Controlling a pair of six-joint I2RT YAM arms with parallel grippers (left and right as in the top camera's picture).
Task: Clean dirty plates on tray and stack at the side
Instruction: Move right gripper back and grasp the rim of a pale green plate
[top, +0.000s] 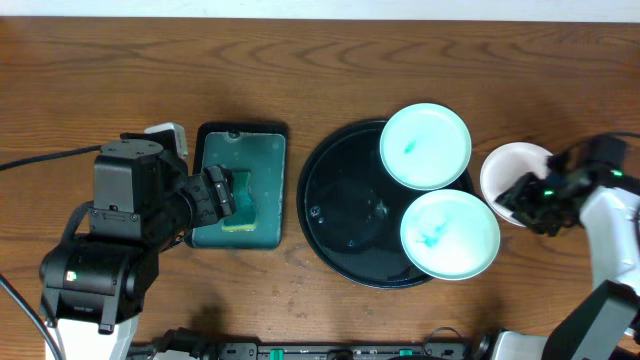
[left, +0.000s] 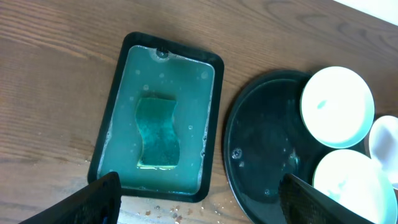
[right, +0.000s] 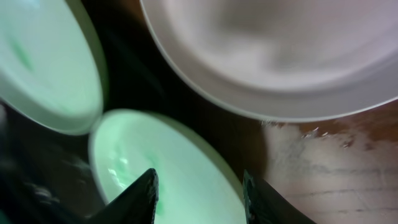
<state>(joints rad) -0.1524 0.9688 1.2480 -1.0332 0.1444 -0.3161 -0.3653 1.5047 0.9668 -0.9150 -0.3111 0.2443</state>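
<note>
**One plate (top: 505, 165) set aside, two dirty ones left**

Overhead: the white plate sits on the table (top: 120, 60) just beside the tray (top: 340, 215), with the right gripper (top: 522, 197) over it. Two teal-smeared plates (top: 425, 145) lie on the tray, so roughly a third looks done.

Left wrist: the left gripper (left: 200, 183) hangs spread wide, empty, above the sponge (left: 155, 134) in the rectangular tray (left: 118, 93).

Right wrist: the right fingers (right: 140, 196) stand apart, holding nothing; the two dirty plates crowd close together
</note>
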